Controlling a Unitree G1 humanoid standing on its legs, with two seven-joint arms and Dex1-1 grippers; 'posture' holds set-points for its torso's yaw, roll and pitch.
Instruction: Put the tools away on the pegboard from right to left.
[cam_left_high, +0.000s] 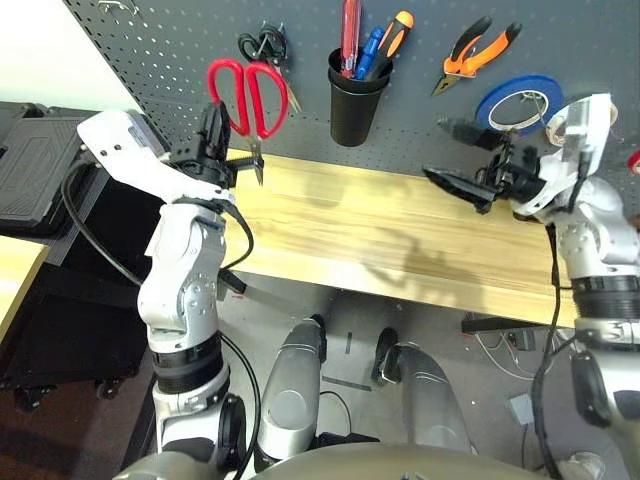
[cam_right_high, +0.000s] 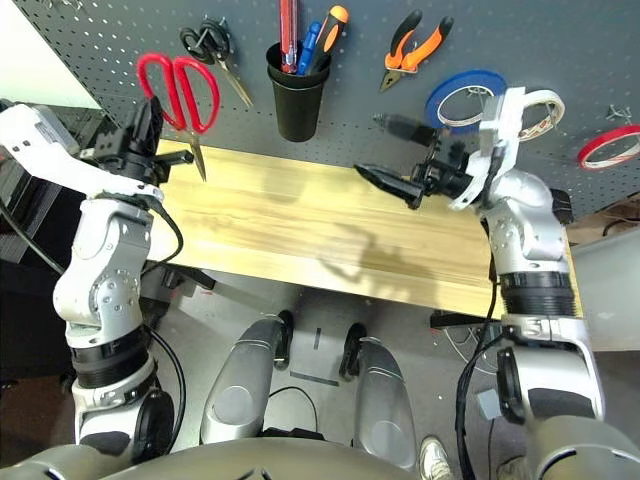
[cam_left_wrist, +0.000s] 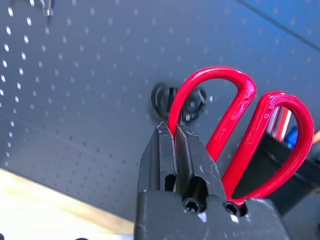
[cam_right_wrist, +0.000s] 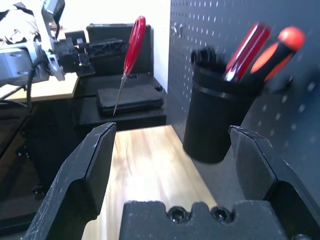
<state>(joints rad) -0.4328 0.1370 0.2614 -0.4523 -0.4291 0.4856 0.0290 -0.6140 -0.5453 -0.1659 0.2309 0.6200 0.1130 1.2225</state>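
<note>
Blk cup (cam_left_high: 354, 108) on pegboard w/ blue marker (cam_left_high: 369, 54); blk-handled scissors (cam_left_high: 264, 45) nearby.

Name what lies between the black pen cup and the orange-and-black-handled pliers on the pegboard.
Only bare dark grey perforated pegboard separates the black cup from the orange-and-black-handled pliers, seen in the left eye view.

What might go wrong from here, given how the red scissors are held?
The left gripper is shut on one handle loop of the red-handled scissors, so they could swivel or slip as the arm moves. The black-handled scissors hang on the pegboard just beyond, and the red loops might catch on them. The black cup of tools is also nearby, so a wide swing to that side could knock it.
</note>
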